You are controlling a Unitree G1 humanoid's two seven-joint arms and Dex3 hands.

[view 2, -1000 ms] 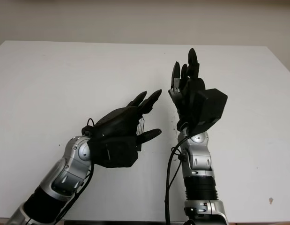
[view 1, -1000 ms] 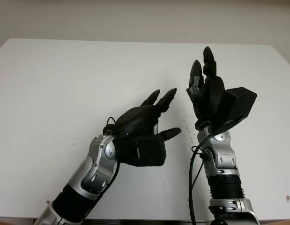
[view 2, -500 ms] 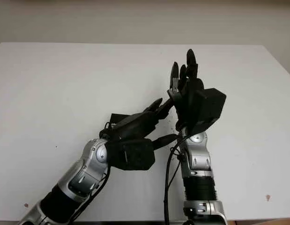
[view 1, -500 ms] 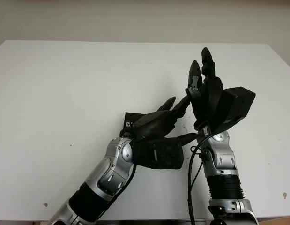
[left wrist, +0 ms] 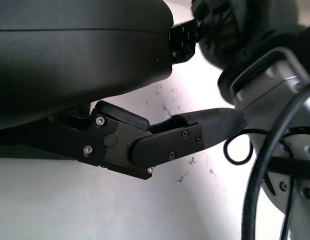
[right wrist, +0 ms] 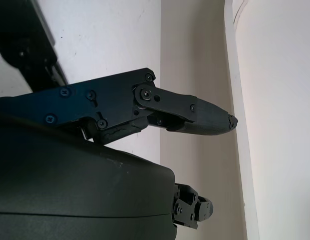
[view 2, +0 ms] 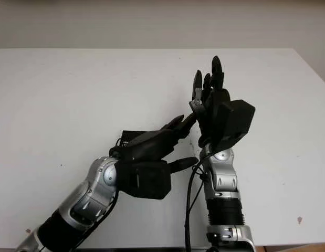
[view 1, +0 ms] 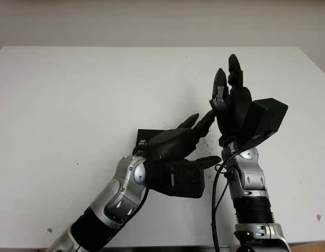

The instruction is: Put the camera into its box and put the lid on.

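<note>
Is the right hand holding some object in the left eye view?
No, the right hand is raised above the white table with its fingers pointing up and nothing between them.

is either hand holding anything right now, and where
Nothing is held. The left hand is open above a black box; the right hand is open, raised upright.

Flat black box-like item with white lettering [view 1: 145, 138]: lies on white table, near its middle, mostly hidden under the left arm's black hand. One corner and part of the printed top visible. Whether it is box, lid or camera: cannot tell.
</note>
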